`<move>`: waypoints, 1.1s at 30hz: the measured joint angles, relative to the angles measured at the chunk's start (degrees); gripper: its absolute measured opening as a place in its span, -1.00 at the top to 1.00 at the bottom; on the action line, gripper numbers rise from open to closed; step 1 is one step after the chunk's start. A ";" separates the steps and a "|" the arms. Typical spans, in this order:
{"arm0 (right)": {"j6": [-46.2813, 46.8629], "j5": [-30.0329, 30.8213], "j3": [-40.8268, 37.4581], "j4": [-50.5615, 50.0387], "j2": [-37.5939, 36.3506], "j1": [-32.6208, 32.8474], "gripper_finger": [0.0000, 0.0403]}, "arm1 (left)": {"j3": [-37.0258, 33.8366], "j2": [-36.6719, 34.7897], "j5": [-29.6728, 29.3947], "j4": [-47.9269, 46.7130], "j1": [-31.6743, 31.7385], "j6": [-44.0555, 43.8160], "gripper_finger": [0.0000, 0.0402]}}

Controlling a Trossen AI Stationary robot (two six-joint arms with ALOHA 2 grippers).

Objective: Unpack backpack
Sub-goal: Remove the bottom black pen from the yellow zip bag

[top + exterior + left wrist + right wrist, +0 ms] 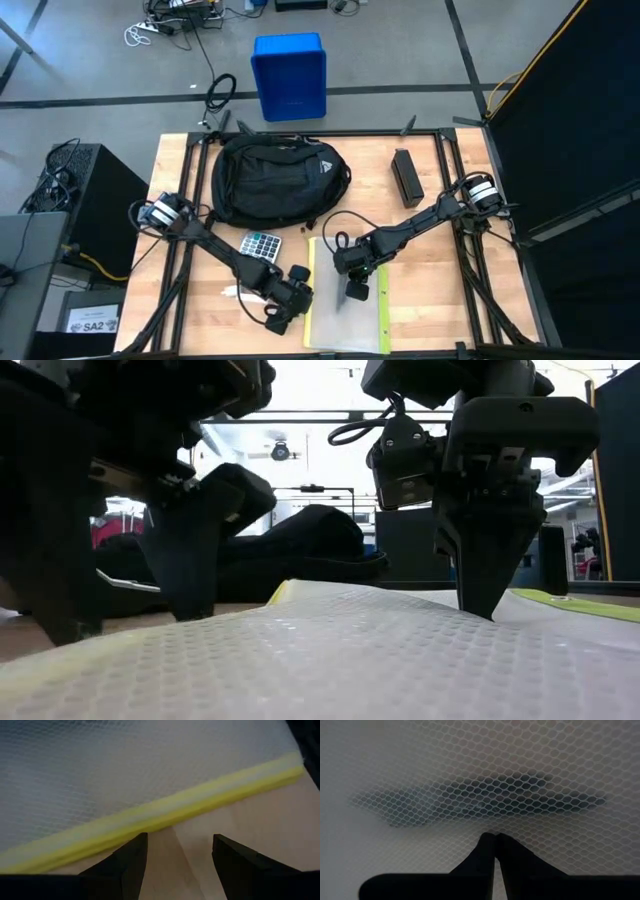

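Note:
The black backpack [275, 180] lies on the table's far middle, with its pale triangular logo showing. A flat white mesh pouch [345, 325] with a yellow-green edge [165, 812] lies on the near middle. My right gripper [357, 292] is shut, with its tips down on the pouch's far part. My left gripper [177, 865] is open and slants down over bare wood just left of the pouch's yellow edge, with nothing between its fingers. My right gripper sets its shut fingertips [487, 610] on the pouch's mesh face [492, 827], coming steeply from above. The pouch lies flat on the table under them; a dark shape shows through the mesh just beyond the tips.
A calculator [260, 245] lies left of the pouch, near the backpack. A long black box [406, 177] lies at the far right. A small white thing [232, 292] lies beside the left arm. A blue bin [289, 75] stands on the floor beyond the far edge.

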 joint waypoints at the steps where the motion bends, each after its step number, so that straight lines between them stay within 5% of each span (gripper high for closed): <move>1: -0.01 0.16 0.00 0.04 0.00 0.00 1.00 | 0.00 0.01 -0.01 0.30 0.12 0.31 0.04; 19: -0.17 0.96 0.00 0.85 0.00 0.04 1.00 | 0.00 0.01 1.44 10.52 0.91 8.50 0.04; 33: -1.54 1.09 -0.04 2.10 0.04 0.00 1.00 | 0.00 0.01 -5.35 12.89 4.64 24.93 0.04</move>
